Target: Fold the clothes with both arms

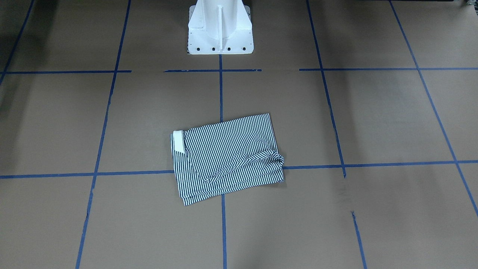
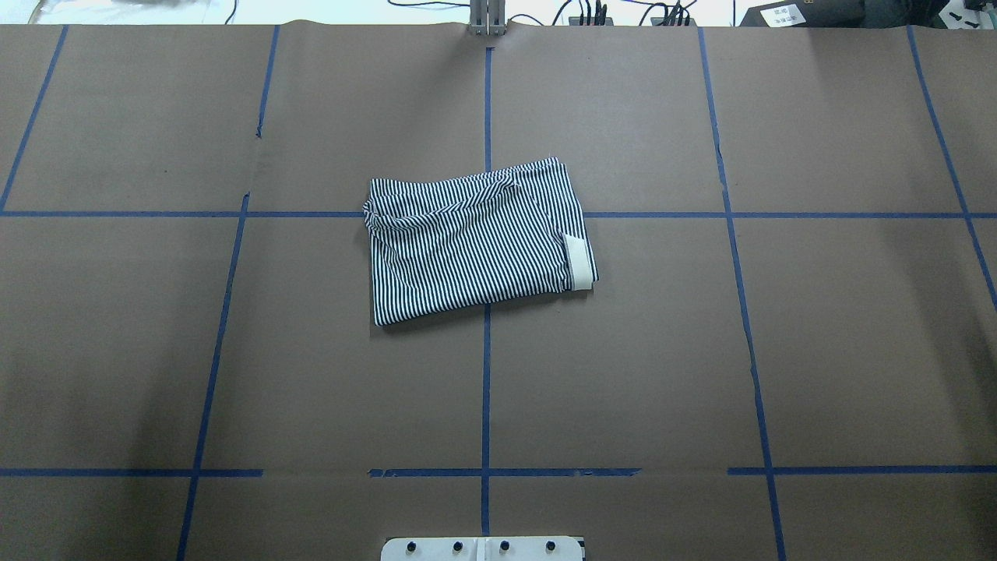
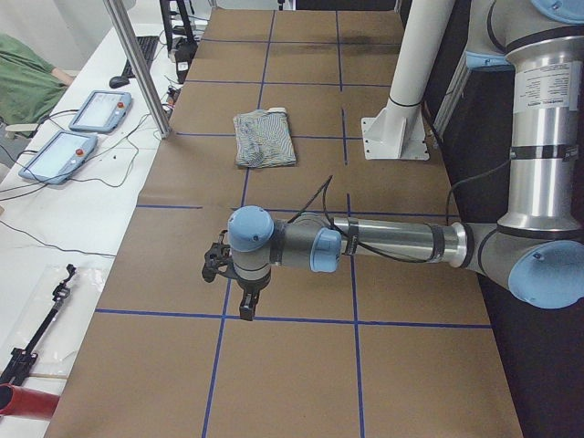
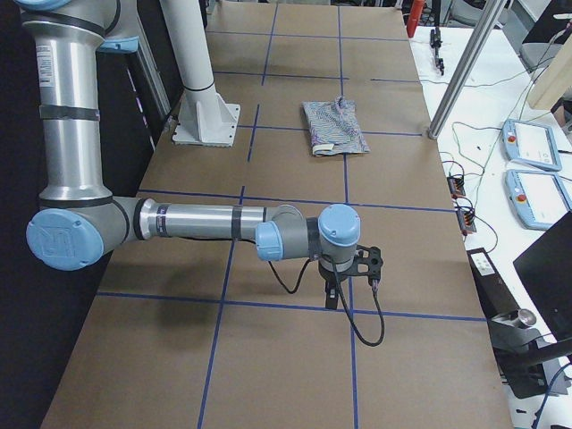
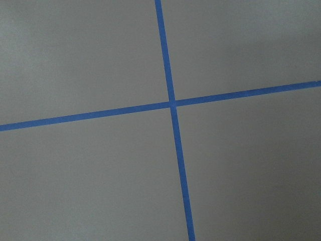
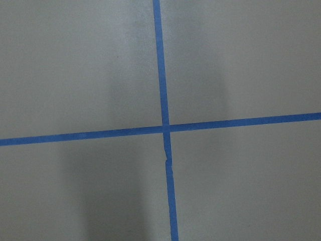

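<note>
Brown paper gridded with blue tape (image 5: 172, 104) covers the table (image 2: 311, 374). My left gripper (image 3: 246, 308) hangs pointing down over a tape crossing toward my left end of it. My right gripper (image 4: 332, 299) does the same toward my right end. Both show only in the side views, and my wrist cameras show nothing but paper and tape, so I cannot tell how the jaws stand on either one. Neither gripper touches anything.

Well apart from both, the shirt (image 2: 475, 241) lies mid-table on the centre tape line, folded into a compact rectangle. I judge the folding mostly done.

The risk lies at the end toward my left, where the top layer is bunched into a diagonal ridge. A pinch there would likely take only that loose layer and pull the stack open. Dragging an edge across the paper could also skew the layers.

The long axis runs across the table from my left to my right, slightly tilted. The cream collar (image 2: 577, 265) peeks out at the end toward my right, on the corner nearer me.
</note>
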